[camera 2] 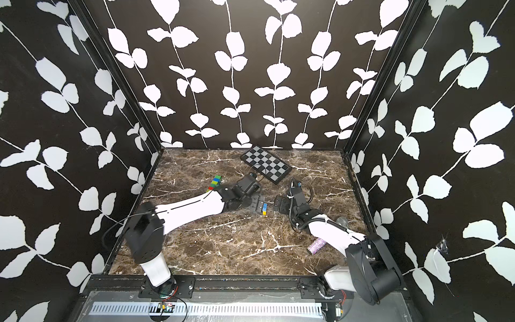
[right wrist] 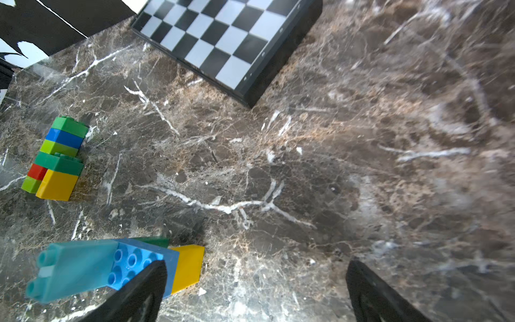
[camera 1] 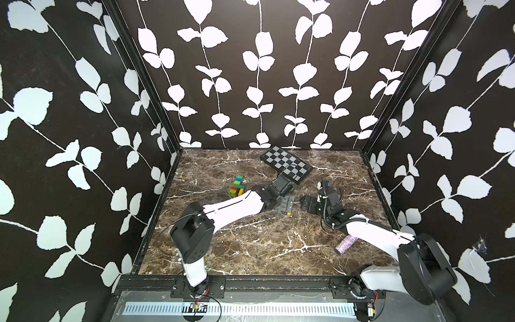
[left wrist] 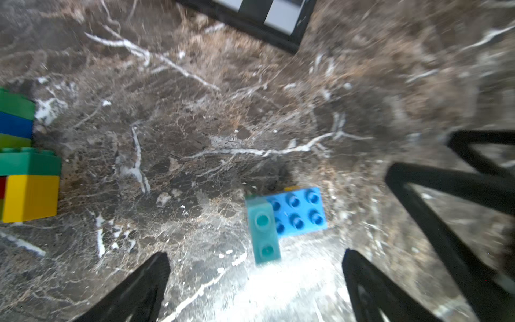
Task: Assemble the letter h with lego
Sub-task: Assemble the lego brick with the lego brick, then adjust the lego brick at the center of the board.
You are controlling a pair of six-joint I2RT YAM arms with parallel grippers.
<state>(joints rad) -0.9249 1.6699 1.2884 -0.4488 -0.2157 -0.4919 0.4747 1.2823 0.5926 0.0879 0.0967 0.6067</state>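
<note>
The left gripper (left wrist: 256,258) stood wide open above the marble table (left wrist: 195,125) and held nothing. In the gap between its two fingers (left wrist: 139,287), close to the tips, lay a small joined group (left wrist: 284,220) of lego. In this group a pale blue brick (left wrist: 263,231) sat across one end of a blue brick (left wrist: 302,212). Neither finger touched the group in the left wrist view. The right wrist view showed also a yellow brick (right wrist: 186,267) at the other end of the group, and the edge of a dark green brick (right wrist: 154,241) behind the blue one.

The right gripper (right wrist: 256,264) was also wide open and empty. It faced the left gripper from near, and the small group lay between the two tools, just beside one right finger (right wrist: 139,295). This finger covered a part of the blue brick, so I could not tell if it touched it.

The bigger stack (right wrist: 55,159) of lego rested on the table well apart from both grippers, on the side of the left gripper that was away from the right one. Green, blue, lime, dark green, red and yellow bricks were joined in it.

The checkered board (right wrist: 217,39) lay beyond both grippers. The purple cylinder (camera 1: 345,244) lay behind the right gripper, beside its arm.
</note>
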